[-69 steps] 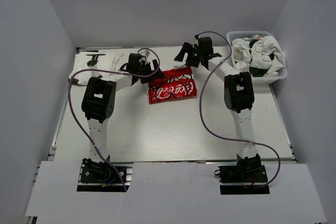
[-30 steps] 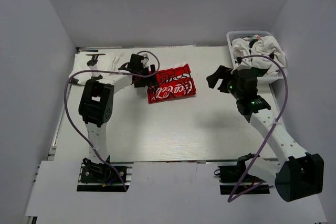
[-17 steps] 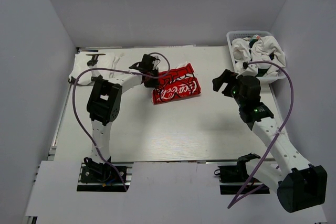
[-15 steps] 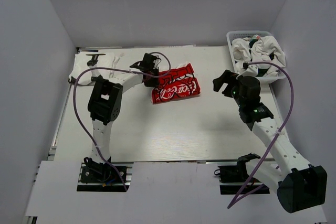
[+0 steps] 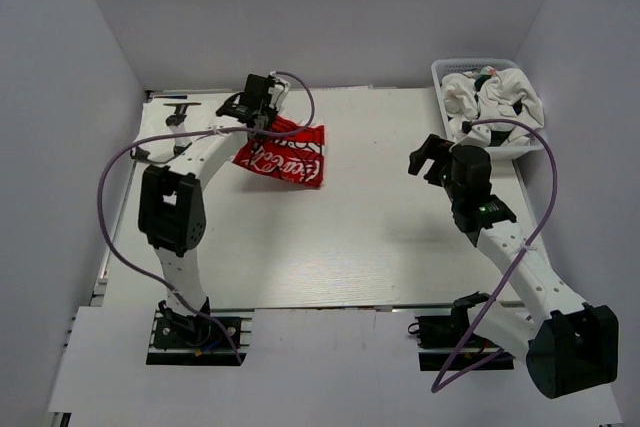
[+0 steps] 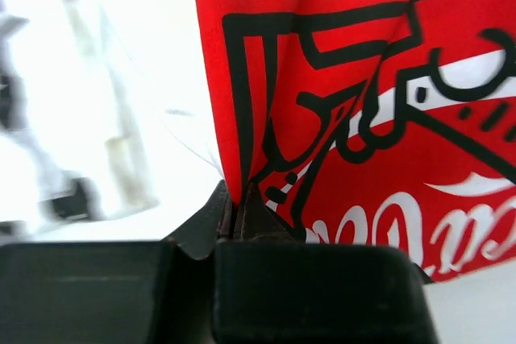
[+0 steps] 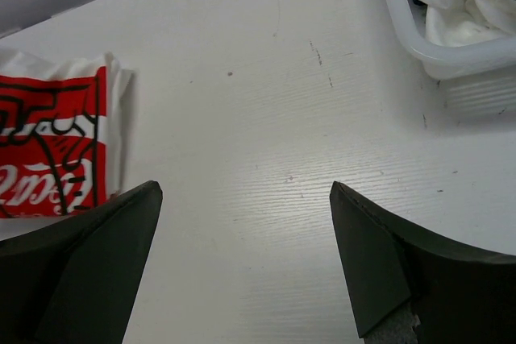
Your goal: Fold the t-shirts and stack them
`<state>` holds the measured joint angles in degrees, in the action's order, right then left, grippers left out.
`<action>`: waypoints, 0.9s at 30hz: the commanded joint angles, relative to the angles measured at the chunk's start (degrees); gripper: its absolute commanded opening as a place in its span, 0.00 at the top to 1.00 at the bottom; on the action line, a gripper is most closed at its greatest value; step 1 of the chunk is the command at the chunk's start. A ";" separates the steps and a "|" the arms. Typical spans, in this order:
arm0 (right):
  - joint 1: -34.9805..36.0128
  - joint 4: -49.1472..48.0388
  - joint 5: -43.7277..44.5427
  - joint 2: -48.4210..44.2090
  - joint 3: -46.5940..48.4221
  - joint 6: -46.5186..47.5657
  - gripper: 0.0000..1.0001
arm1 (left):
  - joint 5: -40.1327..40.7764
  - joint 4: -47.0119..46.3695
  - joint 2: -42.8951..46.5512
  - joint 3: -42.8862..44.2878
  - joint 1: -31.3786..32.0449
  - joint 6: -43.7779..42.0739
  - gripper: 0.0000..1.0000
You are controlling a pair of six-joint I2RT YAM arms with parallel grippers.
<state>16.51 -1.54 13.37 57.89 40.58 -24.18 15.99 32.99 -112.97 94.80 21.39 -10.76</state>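
A white t-shirt with a red print and white lettering (image 5: pixel 283 156) hangs lifted at the far left-centre of the table. My left gripper (image 5: pixel 264 123) is shut on its upper left edge. In the left wrist view the jaws (image 6: pixel 235 213) pinch a fold of the red print (image 6: pixel 363 118). My right gripper (image 5: pixel 425 161) hovers open and empty over bare table right of centre; its view shows the spread gripper (image 7: pixel 243 191) with the same t-shirt (image 7: pixel 50 159) at the left. More crumpled white t-shirts (image 5: pixel 492 99) fill the basket.
The white plastic basket (image 5: pixel 535 143) stands at the far right corner, its rim (image 7: pixel 403 34) close to my right gripper. White cloth with dark marks (image 5: pixel 175 123) lies at the far left corner, just left of the held shirt. Grey walls enclose the table.
My left gripper closed on the red-print t-shirt's edge and carried it left and toward the far side. The right arm has moved up and to the right and stays open.
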 commanded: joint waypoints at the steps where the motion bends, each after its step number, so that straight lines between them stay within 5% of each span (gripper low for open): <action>1: -0.17 -3.12 0.79 1.00 0.29 0.98 0.10 | 4.41 -0.83 10.12 -1.55 -3.01 -12.15 1.00; 14: -0.08 -2.59 -0.09 5.30 1.70 0.45 0.10 | -4.38 3.75 10.58 5.92 -16.89 -23.94 1.00; 27: 0.01 -1.89 -1.67 12.16 4.59 0.01 0.10 | -13.26 7.08 4.78 19.71 -26.04 -25.27 1.00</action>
<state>16.51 -1.78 12.03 69.41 42.02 -23.94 6.00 40.82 -108.88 109.27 -3.73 -35.07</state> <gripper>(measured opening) 0.904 0.028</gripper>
